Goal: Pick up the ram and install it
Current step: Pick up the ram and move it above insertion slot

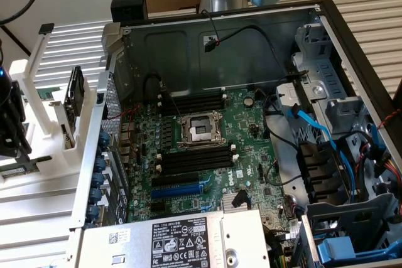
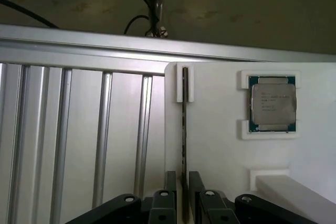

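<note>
The ram (image 2: 184,129) is a thin green stick seen edge-on, standing in a slot of the white holder (image 2: 215,145). My gripper (image 2: 182,176) is open, with one black finger (image 2: 171,187) on each side of the stick's near end and a small gap showing on both sides. In the exterior view the dark gripper (image 1: 19,149) hangs at the far left over the ram (image 1: 28,163) on the white holder (image 1: 38,86). Inside the open computer case, the black memory slots (image 1: 195,158) lie on the green motherboard (image 1: 251,136).
A square silver processor chip (image 2: 272,103) rests in a pocket of the white holder. The case wall (image 1: 94,155) stands between the holder and the motherboard. A processor socket (image 1: 200,131), a second bank of slots (image 1: 195,101) and blue cables (image 1: 314,130) fill the case.
</note>
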`<state>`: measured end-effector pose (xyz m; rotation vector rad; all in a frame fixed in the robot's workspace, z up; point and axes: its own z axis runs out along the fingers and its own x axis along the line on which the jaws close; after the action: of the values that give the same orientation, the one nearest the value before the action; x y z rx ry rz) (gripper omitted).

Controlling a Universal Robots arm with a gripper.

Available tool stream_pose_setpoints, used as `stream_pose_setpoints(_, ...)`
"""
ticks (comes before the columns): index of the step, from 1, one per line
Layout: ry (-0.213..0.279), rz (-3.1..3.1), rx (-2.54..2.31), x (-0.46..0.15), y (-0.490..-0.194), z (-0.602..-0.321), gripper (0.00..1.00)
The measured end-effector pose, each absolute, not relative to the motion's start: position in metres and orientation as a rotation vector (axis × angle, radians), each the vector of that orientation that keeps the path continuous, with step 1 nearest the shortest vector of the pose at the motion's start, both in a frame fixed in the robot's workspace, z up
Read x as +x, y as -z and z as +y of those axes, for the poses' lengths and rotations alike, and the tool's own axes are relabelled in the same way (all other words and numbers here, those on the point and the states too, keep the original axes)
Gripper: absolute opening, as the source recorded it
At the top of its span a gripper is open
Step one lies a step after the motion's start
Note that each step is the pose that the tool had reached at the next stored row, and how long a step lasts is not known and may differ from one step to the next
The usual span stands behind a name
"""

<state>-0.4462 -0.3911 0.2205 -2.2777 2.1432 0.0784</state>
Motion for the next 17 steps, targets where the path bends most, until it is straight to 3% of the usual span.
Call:
stream_pose_setpoints(2, -0.078, 2.143, -2.278, -0.4461, -0.2205, -0.3913, 0.26)
stream_pose_setpoints(3, -0.079, 2.143, -2.278, -0.4461, -0.2206, -0.3913, 0.33)
stream_pose_setpoints(17, -0.073, 2.133, -2.282, -0.4463, -0.2113, -0.39, 0.33)
